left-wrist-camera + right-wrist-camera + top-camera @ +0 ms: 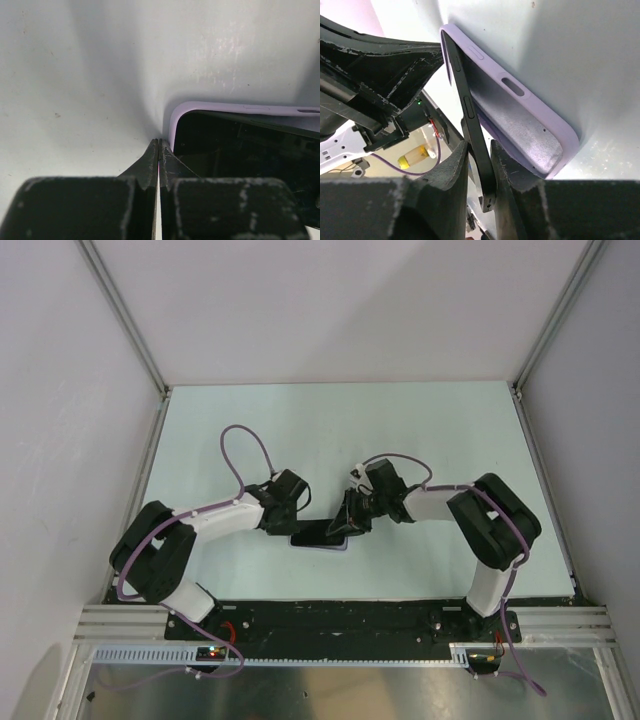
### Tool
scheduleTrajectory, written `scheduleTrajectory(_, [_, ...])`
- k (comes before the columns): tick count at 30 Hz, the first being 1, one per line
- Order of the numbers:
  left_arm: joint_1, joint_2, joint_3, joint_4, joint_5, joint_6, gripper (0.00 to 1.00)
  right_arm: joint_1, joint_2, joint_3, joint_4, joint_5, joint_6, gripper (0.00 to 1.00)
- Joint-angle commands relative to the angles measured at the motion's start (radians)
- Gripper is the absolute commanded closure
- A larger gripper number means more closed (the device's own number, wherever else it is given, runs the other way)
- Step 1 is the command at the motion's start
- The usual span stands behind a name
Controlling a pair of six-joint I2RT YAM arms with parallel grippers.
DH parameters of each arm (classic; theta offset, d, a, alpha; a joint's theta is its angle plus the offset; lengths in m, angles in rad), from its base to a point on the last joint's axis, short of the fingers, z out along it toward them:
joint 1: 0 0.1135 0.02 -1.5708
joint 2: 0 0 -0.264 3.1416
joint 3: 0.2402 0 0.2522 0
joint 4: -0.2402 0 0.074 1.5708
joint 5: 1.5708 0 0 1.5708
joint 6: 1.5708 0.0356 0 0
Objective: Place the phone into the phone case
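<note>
Two robot arms meet over the middle of a pale surface (300, 430), seen from above.

On the left, the left gripper (158, 147) has its fingers pressed together, holding nothing. Their shared tip rests at the rounded corner of the lilac phone case (240, 107), seemingly pinning it down.

At centre, the case lies flat on the surface, open side up, just near of the middle. The black phone (240, 150) is only partly in it. In the right wrist view its left end is tucked under the case's rim, while the rest slopes up and out of the shell, so the case's grey lining shows beneath.

On the right, the right gripper (480, 146) has one finger on each side of the phone's raised right end. They sit very close to its thin edge, but I cannot tell whether they are pinching it or have gone slack.

The step in hand looks like seating the phone, with one end in and the other not yet down. The next move probably calls for lowering the raised end into the case and pressing until the rim closes over it, while the left fingers keep the case from sliding.
</note>
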Motion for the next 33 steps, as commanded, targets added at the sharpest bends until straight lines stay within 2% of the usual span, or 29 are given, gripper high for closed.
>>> scheduleTrajectory(1, [-0.025, 0.002, -0.006, 0.099, 0.062, -0.016, 1.00, 0.014, -0.015, 0.022, -0.111, 0.168, -0.061, 0.73])
scheduleTrajectory(14, [-0.024, 0.003, -0.011, 0.099, 0.058, -0.016, 1.00, -0.021, -0.096, 0.053, -0.230, 0.228, -0.125, 0.58])
scheduleTrajectory(23, [-0.025, -0.002, -0.013, 0.099, 0.056, -0.014, 1.00, -0.015, -0.150, 0.117, -0.358, 0.331, -0.187, 0.49])
scheduleTrajectory(33, [-0.025, -0.022, -0.019, 0.101, 0.059, -0.008, 1.00, -0.003, -0.209, 0.159, -0.480, 0.482, -0.228, 0.46])
